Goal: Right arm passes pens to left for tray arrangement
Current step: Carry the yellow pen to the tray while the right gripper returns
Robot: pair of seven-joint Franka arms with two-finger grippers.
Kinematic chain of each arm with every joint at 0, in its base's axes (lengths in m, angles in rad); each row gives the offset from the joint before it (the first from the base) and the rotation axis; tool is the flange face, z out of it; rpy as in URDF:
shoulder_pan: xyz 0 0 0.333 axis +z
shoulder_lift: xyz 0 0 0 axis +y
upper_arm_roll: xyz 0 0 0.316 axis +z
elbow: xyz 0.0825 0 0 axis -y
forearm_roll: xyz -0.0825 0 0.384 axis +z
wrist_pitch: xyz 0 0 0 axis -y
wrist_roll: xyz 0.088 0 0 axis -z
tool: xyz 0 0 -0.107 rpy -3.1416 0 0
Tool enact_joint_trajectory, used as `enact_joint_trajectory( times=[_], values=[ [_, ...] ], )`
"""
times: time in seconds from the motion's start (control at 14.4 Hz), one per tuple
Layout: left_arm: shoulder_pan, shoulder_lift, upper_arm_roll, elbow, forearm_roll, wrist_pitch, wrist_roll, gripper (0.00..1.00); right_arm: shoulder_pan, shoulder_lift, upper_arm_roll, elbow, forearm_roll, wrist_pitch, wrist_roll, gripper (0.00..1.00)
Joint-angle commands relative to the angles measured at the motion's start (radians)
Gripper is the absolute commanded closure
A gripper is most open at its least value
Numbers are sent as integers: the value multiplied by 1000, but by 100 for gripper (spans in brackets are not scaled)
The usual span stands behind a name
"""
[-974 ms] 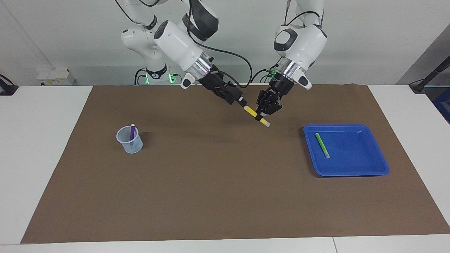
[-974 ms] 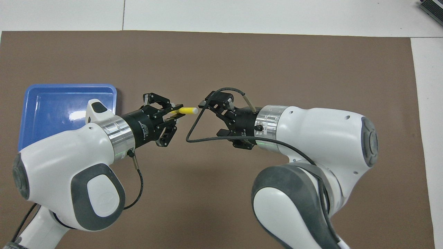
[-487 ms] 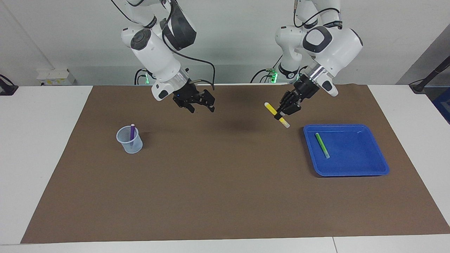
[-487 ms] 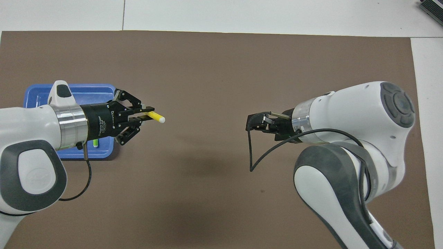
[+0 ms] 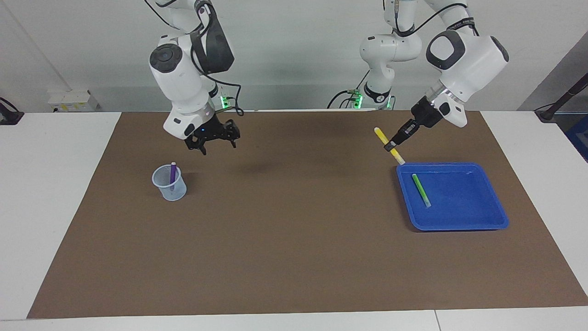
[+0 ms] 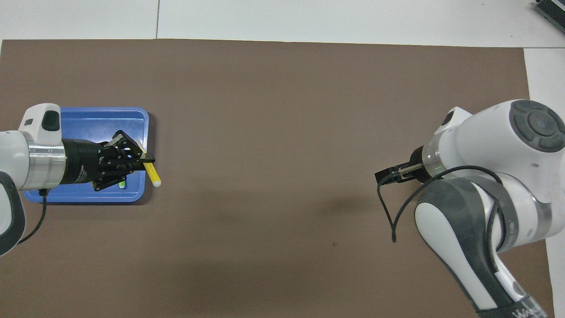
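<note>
The yellow pen (image 5: 388, 145) is gripped by the left gripper (image 5: 391, 147) above the tray's (image 5: 459, 225) near rim, apparently for placement beside the green pen (image 5: 421, 190); the right gripper (image 5: 212, 140) hangs open near the cup (image 5: 170, 184).

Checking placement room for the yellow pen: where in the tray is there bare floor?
The tray is bare from the green pen to its rim toward the left arm's end. Crowded only at the corner under the left tool holding the yellow pen.

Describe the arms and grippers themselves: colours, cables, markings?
Both arms have glossy white shells with dark grey joint covers and a silver wrist ring. The left gripper and right gripper are black linkage types. A black cable loops along each forearm. Green lights glow at the bases.
</note>
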Motion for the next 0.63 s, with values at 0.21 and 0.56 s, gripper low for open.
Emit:
enact_joint_trajectory(
  times=[0.21, 0.56],
  values=[
    [112, 9, -6, 14, 176, -87, 307, 100, -142, -36, 13, -142, -118, 114, -278, 7],
    [175, 81, -6, 34, 271, -70, 457, 100, -197, -34, 13, -196, -135, 166, -361, 15]
  ],
)
